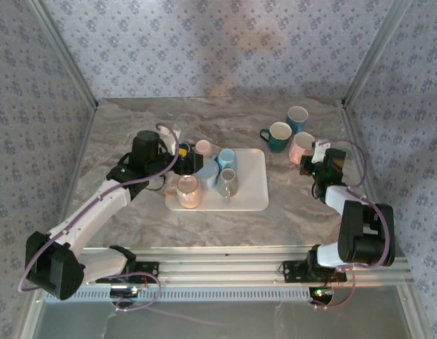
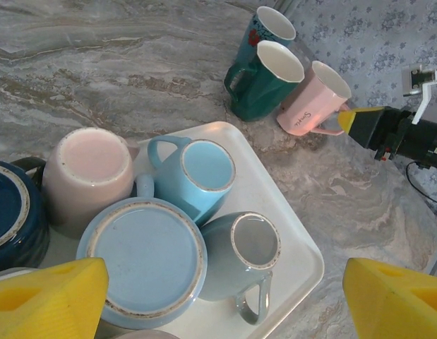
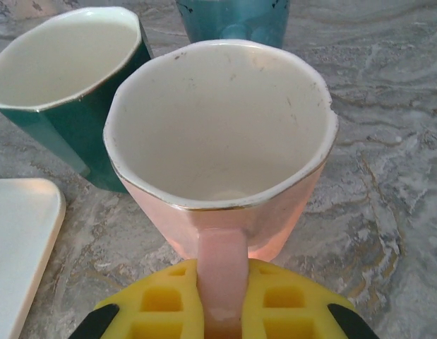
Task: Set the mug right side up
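Note:
A pink mug (image 1: 301,147) (image 3: 218,141) (image 2: 313,99) stands upright on the marble table, mouth up, at the right. My right gripper (image 1: 315,154) (image 3: 222,300) is shut on its handle, yellow pads on both sides. On the white tray (image 1: 253,198) (image 2: 296,240), several mugs stand upside down: a pale pink one (image 2: 87,173), a wide light blue one (image 2: 144,258), a smaller light blue one (image 2: 204,173) and a grey-blue one (image 2: 239,258). My left gripper (image 1: 177,159) (image 2: 222,300) hovers open above the tray's left side, holding nothing.
A dark green mug (image 1: 279,135) (image 3: 63,78) and a teal mug (image 1: 297,116) (image 3: 232,21) stand upright just left of and behind the pink mug. A dark blue upside-down mug (image 2: 10,212) sits at the tray's left. Patterned walls enclose the table.

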